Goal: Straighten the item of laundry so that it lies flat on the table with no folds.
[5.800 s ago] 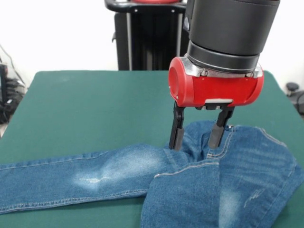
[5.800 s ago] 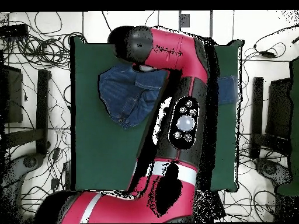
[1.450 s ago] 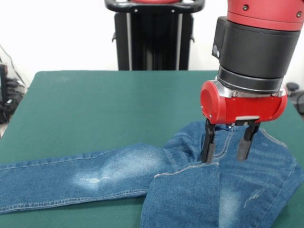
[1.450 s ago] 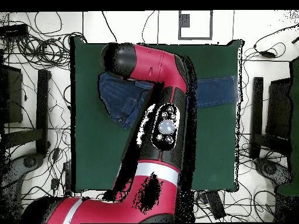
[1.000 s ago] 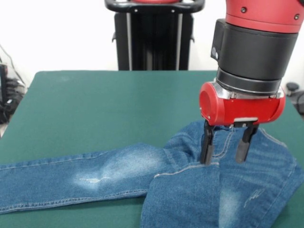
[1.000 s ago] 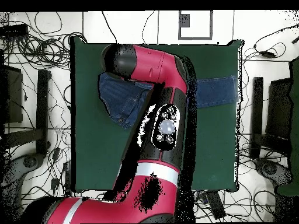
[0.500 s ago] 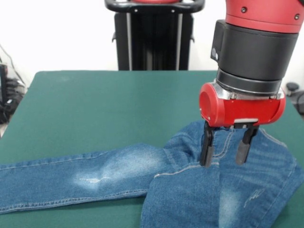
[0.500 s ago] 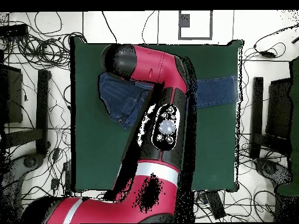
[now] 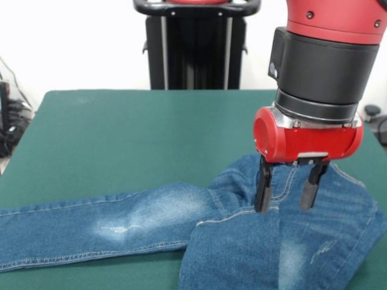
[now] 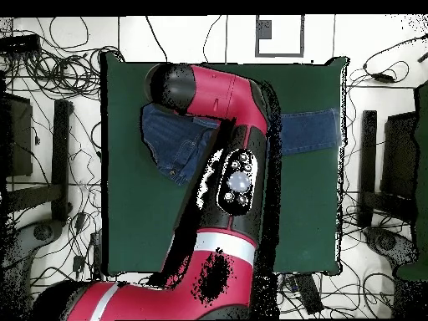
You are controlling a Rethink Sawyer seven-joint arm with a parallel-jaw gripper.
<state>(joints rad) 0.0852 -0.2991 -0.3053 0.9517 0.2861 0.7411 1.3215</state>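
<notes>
The item of laundry (image 9: 151, 220) is a pair of blue denim jeans with faded whitish patches. One leg stretches out flat to the left, and the other part is folded over on itself at the right (image 9: 290, 241). My gripper (image 9: 286, 196) hangs open just over the folded part, its two black fingers pointing down with the tips at the denim near a tan seam. From overhead the arm hides the gripper; the jeans (image 10: 180, 142) show on either side of it on the table (image 10: 142, 226).
The dark green table (image 9: 133, 133) stretches wide behind and left of the jeans. In the overhead view the red arm (image 10: 238, 175) crosses the table's middle. Cables and stands lie on the floor around the table.
Over several seconds the gripper moved to the right across the jeans. In the last second it held still over the denim and stayed open. The jeans lie as before.
</notes>
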